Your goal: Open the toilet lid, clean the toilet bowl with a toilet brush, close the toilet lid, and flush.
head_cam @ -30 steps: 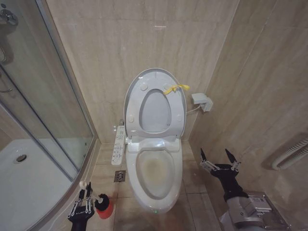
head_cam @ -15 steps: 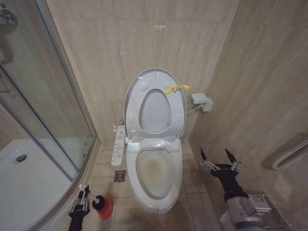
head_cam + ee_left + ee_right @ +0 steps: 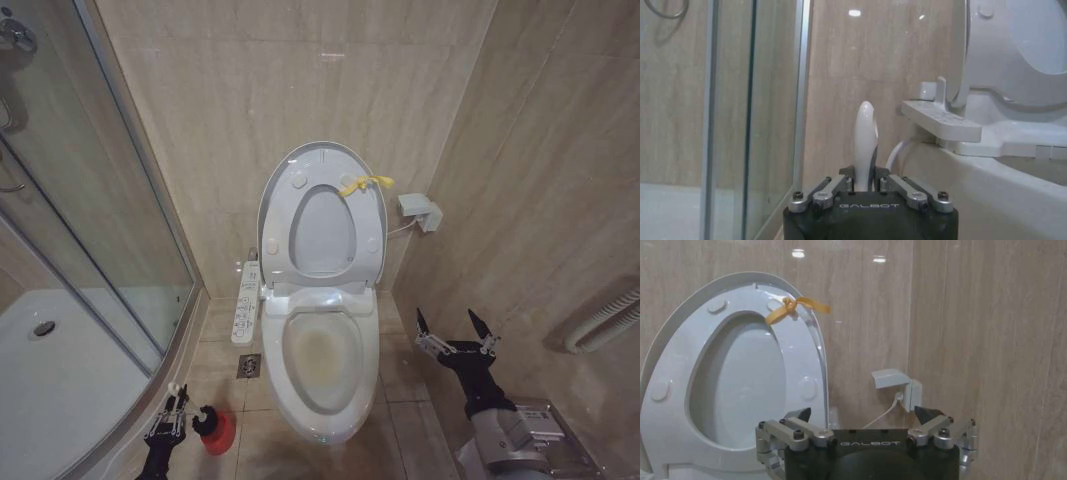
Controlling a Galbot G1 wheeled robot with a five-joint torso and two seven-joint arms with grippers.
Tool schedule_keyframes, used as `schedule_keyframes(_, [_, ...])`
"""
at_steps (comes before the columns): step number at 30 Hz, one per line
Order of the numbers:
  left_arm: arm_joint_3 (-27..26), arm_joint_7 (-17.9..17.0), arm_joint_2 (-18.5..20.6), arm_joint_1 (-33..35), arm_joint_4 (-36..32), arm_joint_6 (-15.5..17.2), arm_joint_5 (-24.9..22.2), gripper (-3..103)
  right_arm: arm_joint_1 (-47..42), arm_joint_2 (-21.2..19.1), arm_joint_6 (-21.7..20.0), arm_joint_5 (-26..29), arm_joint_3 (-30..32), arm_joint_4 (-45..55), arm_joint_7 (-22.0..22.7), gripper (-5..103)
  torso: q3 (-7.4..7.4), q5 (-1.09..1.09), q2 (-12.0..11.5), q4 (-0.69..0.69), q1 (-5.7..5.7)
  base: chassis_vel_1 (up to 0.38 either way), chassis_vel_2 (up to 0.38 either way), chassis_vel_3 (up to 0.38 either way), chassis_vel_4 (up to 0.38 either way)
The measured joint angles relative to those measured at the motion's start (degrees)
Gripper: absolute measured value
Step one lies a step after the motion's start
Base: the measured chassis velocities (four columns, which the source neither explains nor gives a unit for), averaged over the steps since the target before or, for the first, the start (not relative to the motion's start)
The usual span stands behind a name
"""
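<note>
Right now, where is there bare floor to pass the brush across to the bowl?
Bare tile lies between the red holder and the toilet bowl, below the floor drain. It is crowded where the left gripper, shut on the toilet brush, nears the shower tray.

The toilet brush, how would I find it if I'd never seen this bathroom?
Start at the white ceramic toilet bowl. On the floor to its left, near the glass shower door, stands a round red cup; the toilet brush, thin white handle and dark head, is just above it. The left gripper grips the handle.
</note>
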Motion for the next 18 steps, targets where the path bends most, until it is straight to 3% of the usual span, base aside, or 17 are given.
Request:
schedule_keyframes(9, [1.1,1.9,0.1,-3.5,6.8,-0.6,-0.9,19,0.0,0.0,0.0,0.0,0.0,0.0,0.0,100,0.00,0.00,0.0,0.00,0.00,0.000,0.000,0.000,0.000])
schedule_keyframes(18, [1.6,3.3,-0.3,-5.0,9.3,-0.6,-1.1,19,0.0,0.0,0.0,0.0,0.0,0.0,0.0,100,0.00,0.00,0.0,0.00,0.00,0.000,0.000,0.000,0.000])
